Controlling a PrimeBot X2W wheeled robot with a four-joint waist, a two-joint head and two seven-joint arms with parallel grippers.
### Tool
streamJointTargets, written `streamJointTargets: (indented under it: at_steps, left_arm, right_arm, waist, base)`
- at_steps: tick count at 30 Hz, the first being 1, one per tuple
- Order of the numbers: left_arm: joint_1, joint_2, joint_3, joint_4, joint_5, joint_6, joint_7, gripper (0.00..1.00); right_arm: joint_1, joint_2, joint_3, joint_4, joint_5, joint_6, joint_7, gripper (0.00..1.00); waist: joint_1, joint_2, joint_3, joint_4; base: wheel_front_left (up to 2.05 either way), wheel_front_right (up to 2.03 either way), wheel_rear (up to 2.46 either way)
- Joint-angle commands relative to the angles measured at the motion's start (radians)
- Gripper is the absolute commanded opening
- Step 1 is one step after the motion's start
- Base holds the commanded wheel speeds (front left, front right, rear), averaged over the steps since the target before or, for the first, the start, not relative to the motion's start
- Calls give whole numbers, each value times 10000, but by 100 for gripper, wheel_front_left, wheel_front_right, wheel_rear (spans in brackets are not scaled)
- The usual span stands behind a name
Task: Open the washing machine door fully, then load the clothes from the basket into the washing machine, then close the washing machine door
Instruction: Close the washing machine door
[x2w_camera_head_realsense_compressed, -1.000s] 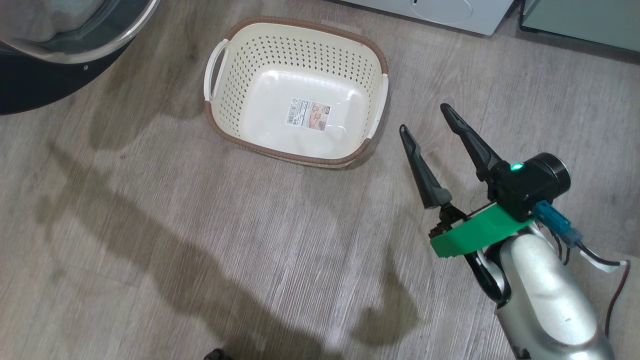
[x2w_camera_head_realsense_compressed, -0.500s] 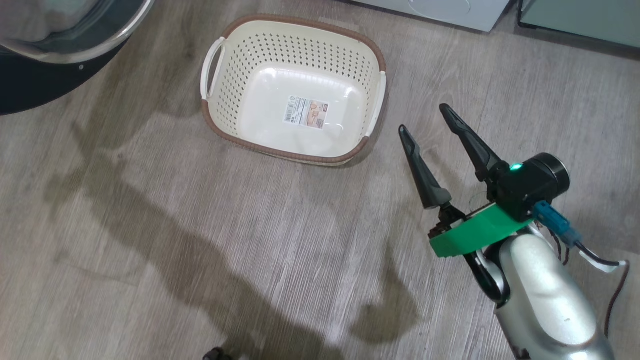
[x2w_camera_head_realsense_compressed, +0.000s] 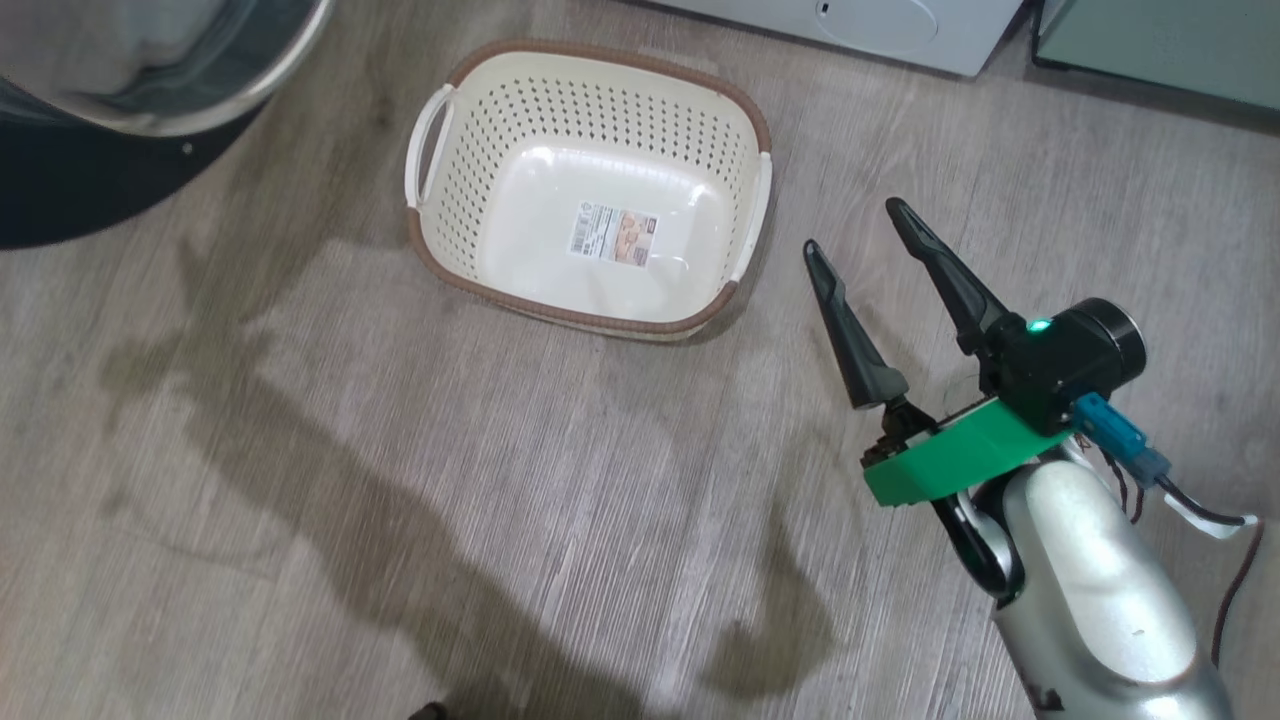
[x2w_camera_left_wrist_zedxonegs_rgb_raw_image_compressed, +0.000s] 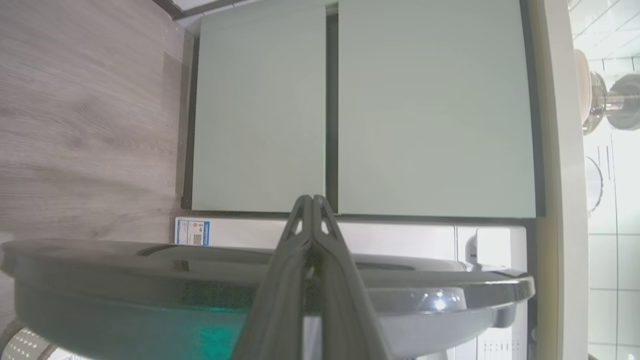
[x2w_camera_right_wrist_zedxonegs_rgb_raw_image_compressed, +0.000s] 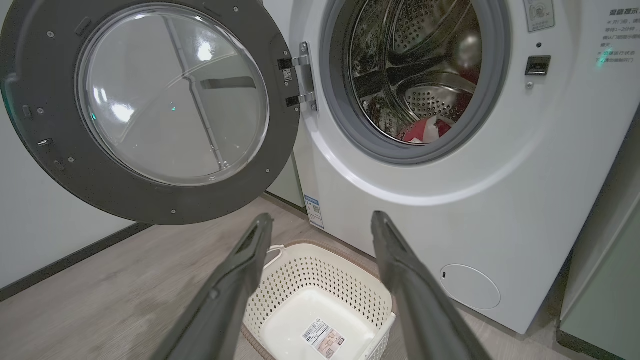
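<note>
Head view: the cream-white perforated plastic laundry basket (x2w_camera_head_realsense_compressed: 560, 180) with a brown woven-look rim stands empty on the grey wood-look floor (x2w_camera_head_realsense_compressed: 400, 450), with only a paper sticker on its bottom. The right gripper (x2w_camera_head_realsense_compressed: 853, 227) hovers just beside it, its two long dark fingers spread wide and holding nothing. The large round washing machine door (x2w_camera_head_realsense_compressed: 60, 190), glossy black at the rim, juts in at the upper left, well apart from the basket.

Left wrist view: the left gripper (x2w_camera_left_wrist_zedxonegs_rgb_raw_image_compressed: 312, 200) has its fingers pressed together and empty. They rise across the door (x2w_camera_left_wrist_zedxonegs_rgb_raw_image_compressed: 150, 260), seen edge-on. I cannot tell whether they touch it. Shut fingers pushing on so smooth a rim could slide off and leave the door ajar.

Right wrist view: the door (x2w_camera_right_wrist_zedxonegs_rgb_raw_image_compressed: 170, 100) stands wide open on its hinge, left of the white front-loading washing machine (x2w_camera_right_wrist_zedxonegs_rgb_raw_image_compressed: 450, 200). Its bulging clear glass bowl throws back reflections. The bright red garment (x2w_camera_right_wrist_zedxonegs_rgb_raw_image_compressed: 425, 131) lies low in the steel drum, close to the grey rubber ring (x2w_camera_right_wrist_zedxonegs_rgb_raw_image_compressed: 492, 100). A fold over that ring would probably get pinched and stop the latch. The right gripper (x2w_camera_right_wrist_zedxonegs_rgb_raw_image_compressed: 321, 216), fingers apart beside the basket (x2w_camera_right_wrist_zedxonegs_rgb_raw_image_compressed: 320, 280), may stand in the door's swing.
</note>
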Motion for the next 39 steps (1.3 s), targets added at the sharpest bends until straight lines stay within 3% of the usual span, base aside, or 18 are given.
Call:
streamJointTargets:
  at_steps: [1,14,16,26,39]
  left_arm:
    - [266,343,-248,-221,-34,-143,432,0]
    - [954,-402,-738,-630,-315,-663,3263,0]
    - [1174,-812,-917,-1229,-513,-670,4028,0]
    - [2423,-2173,-1481,-3146,-1120,-673,5658,0]
    - [3751,-3908,-1561,-4910,-1932,-674,6625,0]
  right_arm:
    - [-76,188,159,-285,40,0,-64,100]
    - [217,312,57,-189,194,0,-64,100]
    - [297,341,44,-181,256,0,-64,100]
    - [560,420,-30,-225,423,0,-64,100]
    - [897,466,-180,-348,471,0,-65,100]
  waist:
    - [0,-1,-77,9]
    - [0,-1,-848,154]
    - [0,-1,-1070,145]
    - [0,-1,-1632,-84]
    - [0,-1,-1996,-880]
  base:
    - [0,0,0]
    - [0,0,0]
    - [0,0,0]
    - [0,0,0]
    - [0,0,0]
